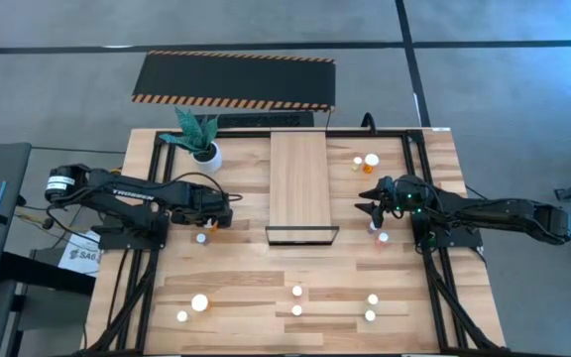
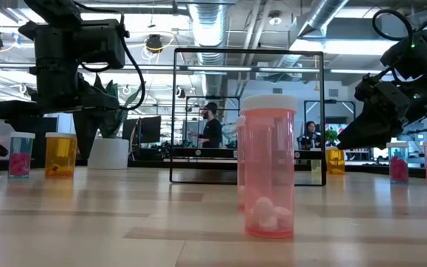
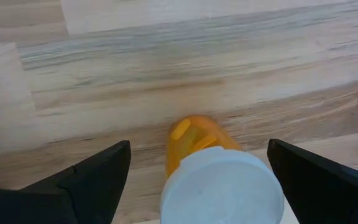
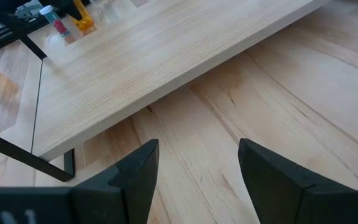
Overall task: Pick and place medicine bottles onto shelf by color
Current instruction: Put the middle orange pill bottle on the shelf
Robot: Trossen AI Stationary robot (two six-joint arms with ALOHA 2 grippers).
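Observation:
Seen in the left wrist view, an orange medicine bottle with a white cap stands upright on the table. My left gripper points down over it, open, one finger on either side and clear of it. In the high view this gripper is left of the shelf, a light-wood board with a black frame at its near end. My right gripper hovers open right of the shelf with nothing between its fingers. The shelf's edge lies ahead of it.
More bottles stand near the left gripper, at the far right, by the right gripper and along the near edge. A pink bottle stands large in the foreground of the low view. A potted plant stands far left of the shelf.

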